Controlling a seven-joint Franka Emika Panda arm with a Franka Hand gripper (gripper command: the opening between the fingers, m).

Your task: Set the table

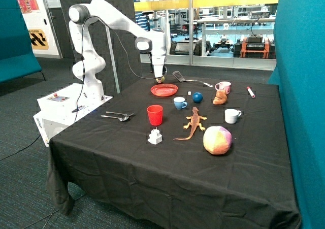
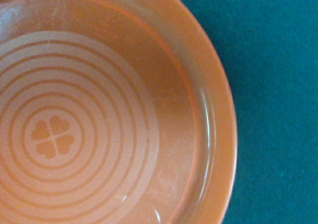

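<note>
Right now the gripper hangs just above the red plate, which lies near the far edge of the desk, toward the corner nearest the robot's base. Whether its fingers are open or shut cannot be told from either view, and nothing shows it holding anything; the wrist view is filled by the plate's inner face, with a clover mark and rings, and the rim beyond.

Setting seems barely begun: a red cup stands mid-desk, a fork and spoon lie near the edge on the robot's side, and the blue cup, blue ball and spatula sit close around the plate.

The main risk is the plate's low, shallow rim: a descent landing on the flat centre would give nothing to pinch, and pushing down could drag the wrinkled cloth. A rim grasp might tilt the plate, letting it slip or knock the blue cup beside it.
</note>
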